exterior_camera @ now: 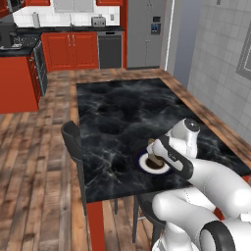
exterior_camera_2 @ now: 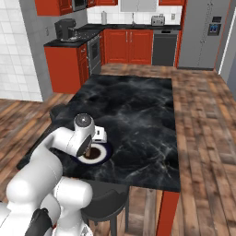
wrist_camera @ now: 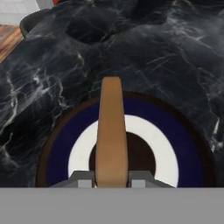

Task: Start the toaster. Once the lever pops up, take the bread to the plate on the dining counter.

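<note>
Jaws pinch the bread (wrist_camera: 111, 131) edge-on above the plate (wrist_camera: 175, 131).

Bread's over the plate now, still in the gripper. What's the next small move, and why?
Probably lower a touch, then open. In the hand view the gripper is shut on the bread, held edge-on over the dark brown centre of the plate on the dining counter. How far the slice hangs above the plate is hard to tell, so ease down first.
</note>
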